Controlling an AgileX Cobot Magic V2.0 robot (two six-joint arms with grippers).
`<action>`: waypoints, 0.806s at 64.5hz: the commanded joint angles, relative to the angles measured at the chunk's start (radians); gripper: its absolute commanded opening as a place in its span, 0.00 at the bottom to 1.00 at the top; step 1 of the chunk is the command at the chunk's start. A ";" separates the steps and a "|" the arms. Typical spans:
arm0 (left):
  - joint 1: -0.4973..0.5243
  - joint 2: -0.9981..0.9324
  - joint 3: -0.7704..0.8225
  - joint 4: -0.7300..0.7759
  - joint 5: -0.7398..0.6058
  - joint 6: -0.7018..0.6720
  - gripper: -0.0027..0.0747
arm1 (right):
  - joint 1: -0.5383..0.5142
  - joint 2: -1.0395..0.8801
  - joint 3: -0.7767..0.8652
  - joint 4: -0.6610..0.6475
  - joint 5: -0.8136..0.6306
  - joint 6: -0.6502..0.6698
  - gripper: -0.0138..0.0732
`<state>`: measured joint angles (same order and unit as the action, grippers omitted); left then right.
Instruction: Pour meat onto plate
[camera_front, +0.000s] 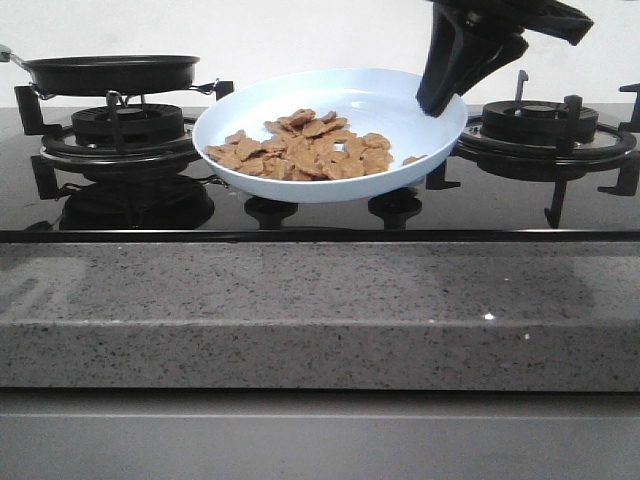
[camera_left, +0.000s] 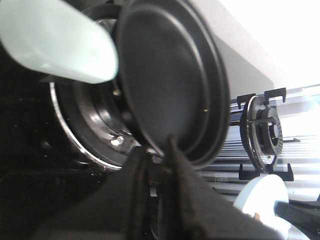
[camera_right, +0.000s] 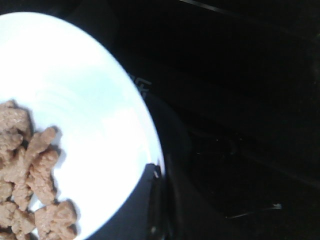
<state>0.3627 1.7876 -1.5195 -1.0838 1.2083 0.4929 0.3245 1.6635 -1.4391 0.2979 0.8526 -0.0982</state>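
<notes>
The pale blue plate hangs tilted over the middle of the black hob, its left side lower. The meat, a heap of small orange-brown pieces, lies on its lower left half. My right gripper comes down from above and is shut on the plate's right rim. In the right wrist view its fingertips pinch the edge of the plate, with the meat beyond. My left gripper is out of the front view; its fingers are closing near the black frying pan.
The frying pan is level over the left burner and looks empty. The right burner stands bare behind the right arm. A speckled stone counter edge runs along the front. A pale blurred object sits close to the left wrist camera.
</notes>
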 joint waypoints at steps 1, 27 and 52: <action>-0.011 -0.083 -0.019 -0.060 0.061 -0.008 0.01 | -0.002 -0.045 -0.024 0.019 -0.045 -0.010 0.08; -0.163 -0.434 0.207 0.200 -0.244 0.067 0.01 | -0.002 -0.045 -0.024 0.019 -0.045 -0.010 0.08; -0.478 -0.862 0.527 0.685 -0.666 -0.087 0.01 | -0.002 -0.045 -0.024 0.019 -0.045 -0.010 0.08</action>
<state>-0.0709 1.0133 -1.0288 -0.4582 0.6759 0.4453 0.3245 1.6635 -1.4391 0.2979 0.8526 -0.0982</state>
